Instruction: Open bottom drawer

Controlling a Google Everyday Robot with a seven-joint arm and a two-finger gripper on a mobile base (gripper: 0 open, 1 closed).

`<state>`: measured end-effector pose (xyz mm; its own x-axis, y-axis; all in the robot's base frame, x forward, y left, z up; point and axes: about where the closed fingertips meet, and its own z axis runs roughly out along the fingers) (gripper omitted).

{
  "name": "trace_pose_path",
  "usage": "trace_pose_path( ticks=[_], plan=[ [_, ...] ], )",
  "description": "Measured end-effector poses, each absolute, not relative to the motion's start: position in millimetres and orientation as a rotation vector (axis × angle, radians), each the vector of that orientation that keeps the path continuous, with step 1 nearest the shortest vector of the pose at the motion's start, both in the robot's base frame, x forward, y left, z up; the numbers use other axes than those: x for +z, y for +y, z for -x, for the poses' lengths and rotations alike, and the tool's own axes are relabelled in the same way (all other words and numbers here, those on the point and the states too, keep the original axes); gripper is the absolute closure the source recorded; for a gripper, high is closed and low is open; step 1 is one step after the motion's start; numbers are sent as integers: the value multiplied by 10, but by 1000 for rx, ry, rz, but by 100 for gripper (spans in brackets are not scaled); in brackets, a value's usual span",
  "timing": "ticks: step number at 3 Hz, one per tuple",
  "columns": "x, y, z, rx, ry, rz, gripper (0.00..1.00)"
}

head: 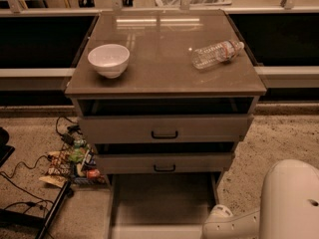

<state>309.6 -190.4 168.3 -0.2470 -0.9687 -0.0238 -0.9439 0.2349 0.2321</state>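
Observation:
The grey cabinet (164,83) has three drawers, all pulled out. The bottom drawer (162,198) is out the farthest and shows its plain grey inside. Its front panel and handle are cut off by the lower edge of the view. My gripper (215,227) is at the bottom edge, by the drawer's front right corner, at the end of my white arm (289,203). Most of it lies below the view. The middle drawer (164,163) and the top drawer (164,129) stand slightly open, each with a dark bar handle.
A white bowl (108,59) and a plastic water bottle (217,54) lying on its side sit on the cabinet top. Snack packets (75,163) and black cables (30,188) lie on the floor to the left. A dark stand leg (52,210) reaches toward the drawer's left side.

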Motion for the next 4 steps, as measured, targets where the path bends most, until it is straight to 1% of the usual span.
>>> trace_pose_path(
  ticks=[1, 2, 4],
  plan=[
    [1721, -1897, -3053, -294, -2365, -1839, 84],
    [1721, -1897, -3053, -294, -2365, -1839, 83],
    [1705, -1894, -3019, -300, -2361, -1836, 36]
  ],
)
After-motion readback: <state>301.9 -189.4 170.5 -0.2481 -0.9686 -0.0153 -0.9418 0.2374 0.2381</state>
